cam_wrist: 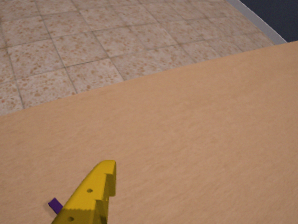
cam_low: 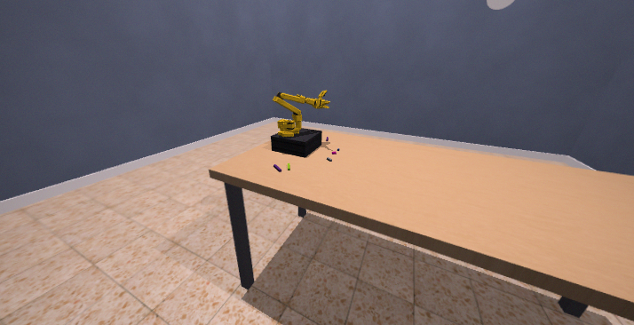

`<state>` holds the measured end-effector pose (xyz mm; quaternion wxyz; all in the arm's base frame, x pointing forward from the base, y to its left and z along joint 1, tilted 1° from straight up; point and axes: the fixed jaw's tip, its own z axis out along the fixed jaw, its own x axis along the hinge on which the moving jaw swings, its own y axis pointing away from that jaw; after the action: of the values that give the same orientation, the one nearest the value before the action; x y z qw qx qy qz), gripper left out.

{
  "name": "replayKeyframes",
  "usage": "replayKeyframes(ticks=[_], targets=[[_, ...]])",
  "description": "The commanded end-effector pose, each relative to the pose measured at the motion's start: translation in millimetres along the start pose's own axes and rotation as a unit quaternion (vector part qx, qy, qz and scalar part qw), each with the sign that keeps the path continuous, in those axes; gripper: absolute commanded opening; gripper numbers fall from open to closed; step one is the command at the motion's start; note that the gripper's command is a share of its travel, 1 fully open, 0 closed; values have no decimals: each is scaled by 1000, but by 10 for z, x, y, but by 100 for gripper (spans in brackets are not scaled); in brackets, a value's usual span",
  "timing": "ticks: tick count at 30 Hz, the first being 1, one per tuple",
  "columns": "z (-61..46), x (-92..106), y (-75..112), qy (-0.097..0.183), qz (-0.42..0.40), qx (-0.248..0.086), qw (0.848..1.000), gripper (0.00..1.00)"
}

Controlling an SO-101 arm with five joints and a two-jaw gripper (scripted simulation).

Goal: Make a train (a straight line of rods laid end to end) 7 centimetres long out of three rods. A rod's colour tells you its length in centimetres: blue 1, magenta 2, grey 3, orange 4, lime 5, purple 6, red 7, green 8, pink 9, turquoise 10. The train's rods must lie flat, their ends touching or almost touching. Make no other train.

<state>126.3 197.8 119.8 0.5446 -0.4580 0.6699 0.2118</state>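
My yellow arm stands on a black base [cam_low: 297, 141] at the table's far left corner. My gripper [cam_low: 323, 99] is open and empty, raised well above the table top. Several small rods lie on the table near the base: a purple rod [cam_low: 277, 168], a lime rod [cam_low: 289, 166], a grey rod [cam_low: 328, 159], a magenta rod [cam_low: 334, 153], a tiny blue rod [cam_low: 338, 149] and another magenta rod [cam_low: 327, 138].
The table's front edge runs close to the purple and lime rods. The long wooden table top stretches away to the right. A tiled floor lies beyond the table's far edge in the wrist view.
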Motion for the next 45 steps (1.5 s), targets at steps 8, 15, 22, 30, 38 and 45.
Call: replayKeyframes(ticks=[8, 15, 22, 30, 38, 45], targets=[[29, 52, -144, 45, -42, 17, 998, 100], [23, 69, -161, 53, -54, 19, 997, 100], [26, 114, -230, 81, -79, 23, 993, 100], [17, 139, -253, 94, -94, 23, 991, 100], [8, 199, -317, 126, -122, 21, 984, 100], [-3, 219, -326, 135, -133, 19, 982, 100]])
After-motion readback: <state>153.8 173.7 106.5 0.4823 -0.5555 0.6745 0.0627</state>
